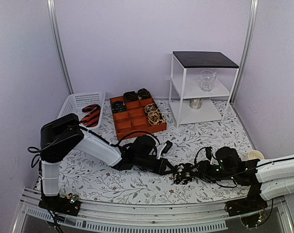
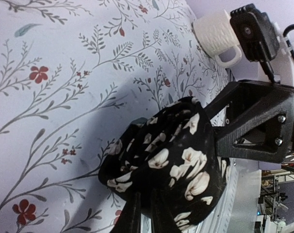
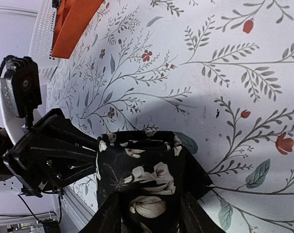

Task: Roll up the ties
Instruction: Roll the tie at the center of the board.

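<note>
A black tie with cream flowers (image 1: 184, 174), rolled into a fist-sized coil, sits near the front middle of the table between both grippers. In the left wrist view the coil (image 2: 176, 155) fills the lower centre, and my left gripper (image 2: 147, 201) is pinched narrowly on its edge. In the right wrist view my right gripper (image 3: 149, 204) has a finger on each side of the coil (image 3: 147, 170), not yet closed on it. From above, the left gripper (image 1: 174, 170) comes in from the left and the right gripper (image 1: 193, 172) from the right.
An orange compartment tray (image 1: 126, 121) holds several rolled ties at the back. A white basket (image 1: 74, 101) with a red-and-black striped tie (image 1: 91, 115) is at the back left. A white shelf (image 1: 183, 90) carries a glass (image 1: 207, 80). A white cup (image 1: 255, 155) stands at the right.
</note>
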